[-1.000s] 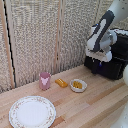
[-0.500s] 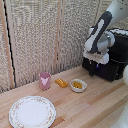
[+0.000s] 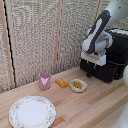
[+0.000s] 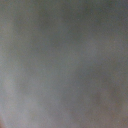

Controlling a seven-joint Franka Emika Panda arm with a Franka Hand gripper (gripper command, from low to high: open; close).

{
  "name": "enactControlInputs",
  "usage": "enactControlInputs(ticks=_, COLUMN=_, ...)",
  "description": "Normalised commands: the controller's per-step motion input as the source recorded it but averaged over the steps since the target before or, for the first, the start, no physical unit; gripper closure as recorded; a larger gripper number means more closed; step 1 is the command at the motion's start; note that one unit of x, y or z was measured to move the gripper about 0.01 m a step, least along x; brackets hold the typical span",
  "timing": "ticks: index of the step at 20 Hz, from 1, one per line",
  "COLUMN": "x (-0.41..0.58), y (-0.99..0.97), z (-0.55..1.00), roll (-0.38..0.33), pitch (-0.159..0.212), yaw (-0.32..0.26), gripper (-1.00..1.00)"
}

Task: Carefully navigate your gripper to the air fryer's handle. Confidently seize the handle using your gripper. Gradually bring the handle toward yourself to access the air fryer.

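No readable text — anywhere.

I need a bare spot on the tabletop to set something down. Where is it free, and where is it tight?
Free: the wood between the plate and the small bowl, toward the front edge. Crowded: the gap between that bowl and the air fryer, where the gripper hangs.

One air fryer [image 3: 111, 59], one plate [image 3: 32, 111], one cup [image 3: 45, 80], one bowl [image 3: 78, 85], one arm [image 3: 102, 30].

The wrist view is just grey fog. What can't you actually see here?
- Wrist view: blurred all over; nothing identifiable.
- Handle: exterior view, hidden behind the gripper and arm.
- Jaws: exterior view, too small to tell open or shut.
- Air fryer: exterior view, cut off by the right edge.
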Motion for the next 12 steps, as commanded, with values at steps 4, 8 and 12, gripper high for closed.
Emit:
enactControlInputs(ticks=4, x=0.000, y=0.76, z=0.00, roll=0.002, pitch=0.000, yaw=-0.148, gripper=1.00)
enactControlInputs(ticks=8, x=0.020, y=0.65, z=0.02, roll=0.001, pitch=-0.011, yaw=-0.149, gripper=-1.00)
enactControlInputs(ticks=12, x=0.024, y=0.11, z=0.39, roll=-0.094, pitch=-0.018, yaw=-0.034, gripper=-1.00)
